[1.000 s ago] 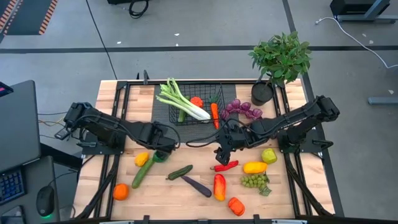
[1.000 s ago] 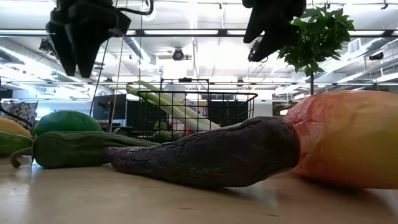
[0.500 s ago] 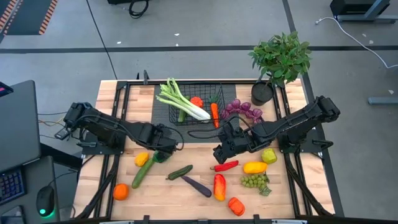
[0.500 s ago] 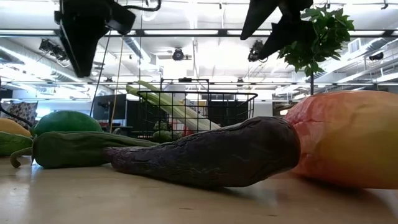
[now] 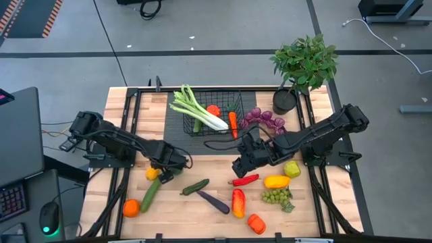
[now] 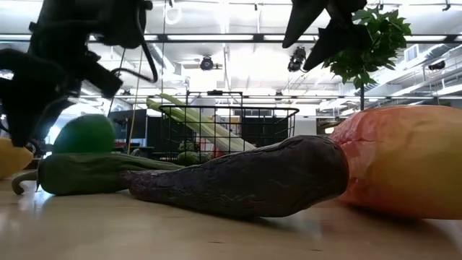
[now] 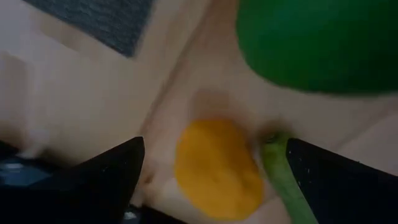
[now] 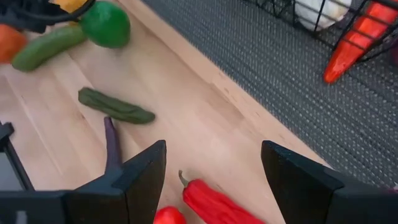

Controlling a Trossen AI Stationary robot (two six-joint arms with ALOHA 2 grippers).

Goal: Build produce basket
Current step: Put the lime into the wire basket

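While the left gripper hangs low over the near-left part of the table, its two fingers are spread wide with nothing between them — in the left wrist view the yellow lemon lies on the wood in the gap between the fingertips, with the green lime just beyond it and a cucumber tip beside it. Farther left and nearer the front edge sits an orange, touching the long cucumber's near end. Toward the middle lie a small dark-green cucumber and a purple eggplant (the big dark shape across the low view).

At the far middle stands the basket on a dark mat, already holding a leek and a carrot; a string of red onions lies just right of it.

Right of centre, the right gripper hovers above the table with its fingers parted and empty — a red pepper lies below it. Farther right are a yellow pepper, an apple and green grapes, with a potted plant at the far right corner.
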